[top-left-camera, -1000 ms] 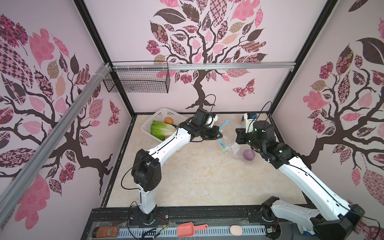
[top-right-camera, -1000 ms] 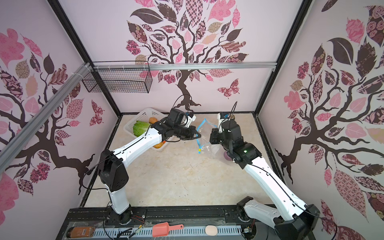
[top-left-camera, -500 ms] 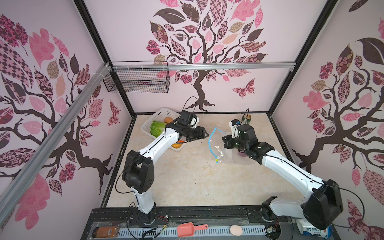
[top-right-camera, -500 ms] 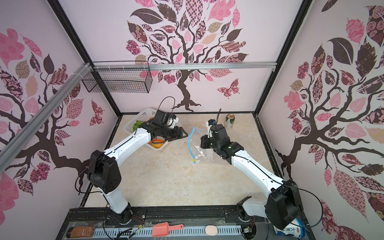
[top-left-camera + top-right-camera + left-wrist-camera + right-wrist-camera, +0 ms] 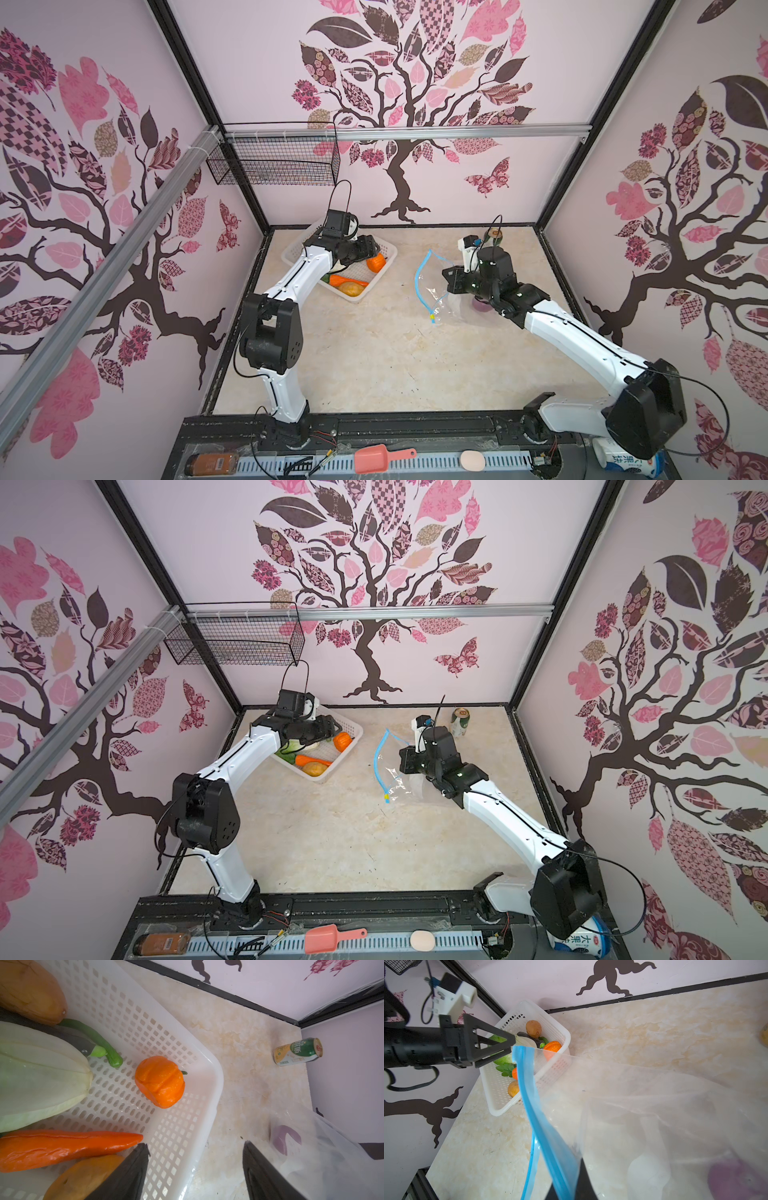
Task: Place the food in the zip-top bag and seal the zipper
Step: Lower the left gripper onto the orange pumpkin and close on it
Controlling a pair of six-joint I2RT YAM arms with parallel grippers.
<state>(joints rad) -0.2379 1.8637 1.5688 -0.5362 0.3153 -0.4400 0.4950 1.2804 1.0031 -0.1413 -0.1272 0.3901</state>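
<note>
**A:** left gripper (image 5: 195, 1144) was spread and pulled back over the basket (image 5: 217, 1088), onion (image 5: 480, 306) got left in the zip-top bag (image 5: 446, 301) at right

**B:** zipper (image 5: 419, 274) is kept pinched by the right gripper (image 5: 569, 1186), so the next veg can be picked

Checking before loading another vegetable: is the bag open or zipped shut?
Open. In the right wrist view its two blue zipper strips hang apart; the right gripper pinches one.
</note>
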